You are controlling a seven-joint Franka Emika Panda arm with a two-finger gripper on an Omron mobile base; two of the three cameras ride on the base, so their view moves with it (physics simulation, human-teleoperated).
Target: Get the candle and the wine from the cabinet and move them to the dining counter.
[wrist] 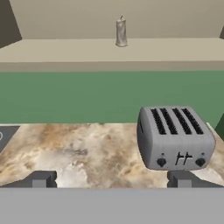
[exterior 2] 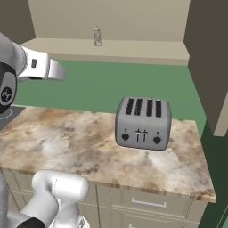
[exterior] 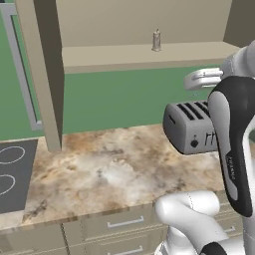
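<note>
Left base view first: the cabinet [exterior: 144, 55] is seen hanging open above everything, beige inside, with one door [exterior: 47, 74] swung out on the left edge-on and a long grey bar handle [exterior: 20, 69] spotted just past it. Taking the toaster [exterior: 191, 127] as the landmark from here on: the cabinet shelf is found above and behind it, against a green wall [exterior: 114, 99].

Next down in size, the marbled worktop [exterior: 109, 169] is what the toaster is parked on, toward the right end. A black cooktop [exterior: 12, 174] is set into that same worktop well to the left of the toaster, and beige drawer fronts [exterior 2: 151, 202] are tucked under the edge below it.

The toaster itself is a silver four-slot one [wrist: 175, 138], with knobs and levers on the front face.

The gripper [wrist: 111, 179] is held out in front of the toaster and a bit to its left, well above the worktop; the dark fingertips [wrist: 41, 179] are spread as wide as can be, with nothing between them.

Smallest thing: the candle [wrist: 121, 32], stood upright on the cabinet shelf, above and left of the toaster, well apart from the gripper. It's also caught in the right base view [exterior 2: 97, 36].
</note>
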